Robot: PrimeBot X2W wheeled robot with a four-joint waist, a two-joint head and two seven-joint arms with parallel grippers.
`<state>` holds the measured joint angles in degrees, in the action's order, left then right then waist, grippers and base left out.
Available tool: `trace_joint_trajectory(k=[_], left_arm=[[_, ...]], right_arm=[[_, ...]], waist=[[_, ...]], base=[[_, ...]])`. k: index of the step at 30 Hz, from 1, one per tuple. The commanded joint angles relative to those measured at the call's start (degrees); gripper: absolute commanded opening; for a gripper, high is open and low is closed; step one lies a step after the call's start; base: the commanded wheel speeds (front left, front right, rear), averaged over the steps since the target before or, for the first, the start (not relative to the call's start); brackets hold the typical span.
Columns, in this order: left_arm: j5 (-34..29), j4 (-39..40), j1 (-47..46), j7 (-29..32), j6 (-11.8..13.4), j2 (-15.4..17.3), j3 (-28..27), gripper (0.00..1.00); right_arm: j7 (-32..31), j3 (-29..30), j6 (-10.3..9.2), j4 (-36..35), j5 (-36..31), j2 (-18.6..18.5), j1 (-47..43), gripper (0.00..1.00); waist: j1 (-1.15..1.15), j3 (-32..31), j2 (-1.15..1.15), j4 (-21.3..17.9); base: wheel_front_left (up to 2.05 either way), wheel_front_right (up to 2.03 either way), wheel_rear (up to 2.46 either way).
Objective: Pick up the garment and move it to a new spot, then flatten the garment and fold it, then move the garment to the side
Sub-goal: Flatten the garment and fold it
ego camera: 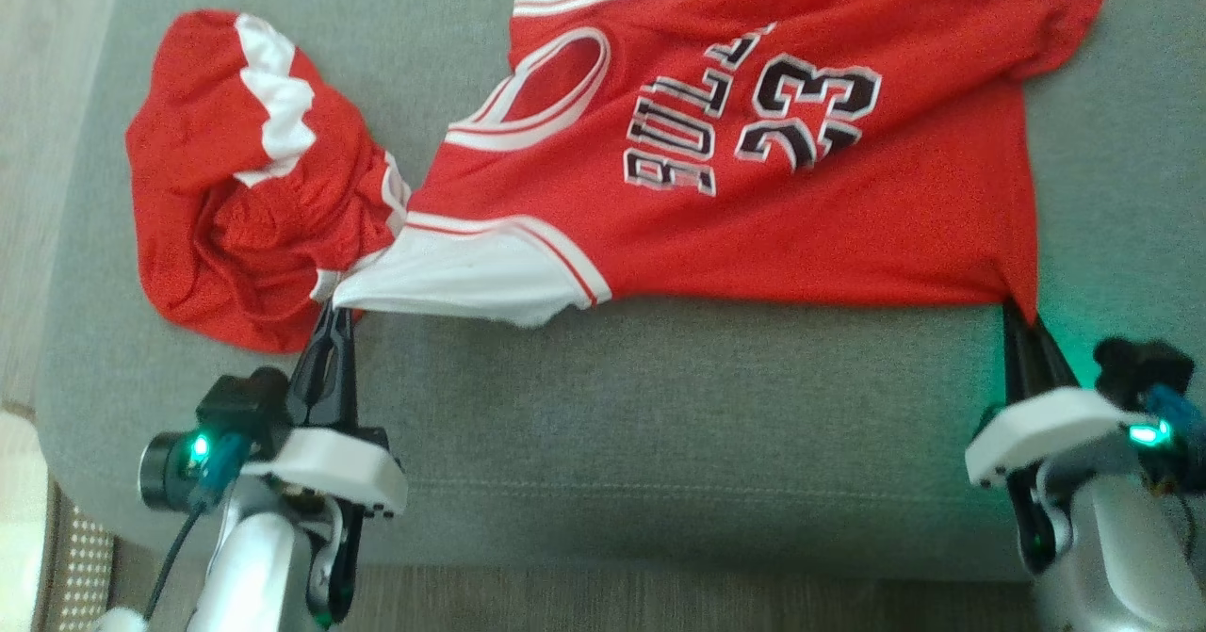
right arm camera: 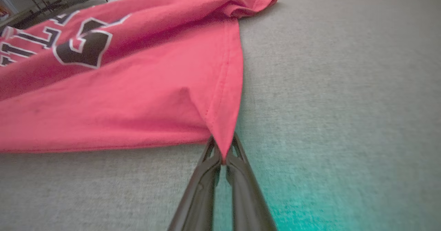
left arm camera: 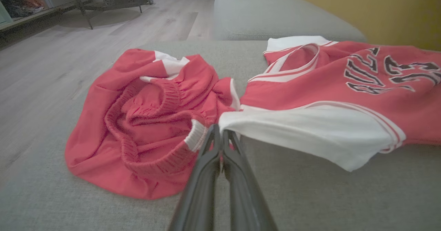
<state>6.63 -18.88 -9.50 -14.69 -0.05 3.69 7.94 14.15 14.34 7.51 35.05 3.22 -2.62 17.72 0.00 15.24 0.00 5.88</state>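
- Lying spread across the grey sofa cushion (ego camera: 660, 425), print side up, the jersey (ego camera: 801, 236) is reaching from its white sleeve (ego camera: 471, 279) on the left to its hem on the right. The lettering and the number 23 are reading sideways in the head view.
- Pinching the tip of the white sleeve, the left gripper (ego camera: 332, 316) is showing its two dark fingers pressed together in the left wrist view. White cloth is caught at their tips, and the sleeve is stretching away to that view's right.
- Clamping the near hem corner of the jersey, the right gripper (ego camera: 1025, 316) is closed on red fabric. In the right wrist view the corner is tapering to a point between the fingertips and pulling into a taut fold above them.
- Both held points are sitting on the jersey's near edge, well apart, with that edge running fairly straight between them.
- Red shorts (ego camera: 245, 189) with white trim are lying crumpled at the cushion's left end, touching the jersey by the sleeve, just beside the left fingertips.
- Far hem corner is bunching at the head view's upper right.
- Green light is tinting the cushion beside the right gripper.
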Motion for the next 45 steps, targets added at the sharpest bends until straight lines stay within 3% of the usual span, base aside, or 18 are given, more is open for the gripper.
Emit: trace_joint_trajectory(k=[1,10,17,22,28,34,40,45], left_arm=[[-0.27,3.41,0.42,-0.3,-0.53,1.1,-2.87,0.0],[3.47,15.46,-0.67,-0.06,-5.53,2.72,-2.92,0.0],[7.09,25.42,-9.16,7.55,-7.06,7.55,0.1,0.0],[9.54,27.77,-16.82,12.3,-7.3,10.42,2.06,0.0],[15.07,22.97,-30.86,18.1,-7.41,12.98,4.6,0.0],[19.02,13.23,-44.82,19.77,-7.42,15.93,7.83,0.0],[17.36,1.69,-58.62,18.2,-7.43,19.83,11.23,0.0],[11.41,-8.28,-73.28,11.22,-6.62,21.16,12.22,0.0]], right_arm=[[0.2,-1.83,-0.02,-3.09,1.8,-0.26,-1.83,0.0],[-8.52,-5.1,-0.02,-23.69,12.44,-0.26,-5.28,0.0],[-19.25,-1.76,-0.02,-40.56,15.96,-0.26,-0.73,0.0],[-25.45,-0.01,-0.02,-44.79,16.11,-0.26,5.67,0.0],[-35.16,1.81,-0.02,-42.08,18.02,-0.26,17.98,0.0],[-39.14,3.93,-0.02,-33.93,12.57,-0.26,31.2,0.0],[-38.04,4.8,-0.02,-22.05,7.84,-0.26,44.39,0.0],[-30.19,5.37,-0.02,-11.16,3.83,-0.26,57.88,0.0]], waist=[[0.0,-2.55,0.0,-0.92],[0.0,-8.69,0.0,-2.48],[0.0,-11.82,0.0,-2.87],[0.0,-12.8,0.0,-3.16],[0.0,-12.11,0.0,-3.87],[0.0,-7.61,0.0,-4.73],[0.0,-0.36,0.0,-6.39],[0.0,8.24,0.0,-8.8]], base=[[0.0,0.0,0.0],[0.0,0.0,0.0],[0.0,0.0,0.0],[0.0,0.0,0.0],[0.0,0.0,0.0],[0.0,0.0,0.0],[0.0,0.0,0.0],[0.0,0.0,0.0]])
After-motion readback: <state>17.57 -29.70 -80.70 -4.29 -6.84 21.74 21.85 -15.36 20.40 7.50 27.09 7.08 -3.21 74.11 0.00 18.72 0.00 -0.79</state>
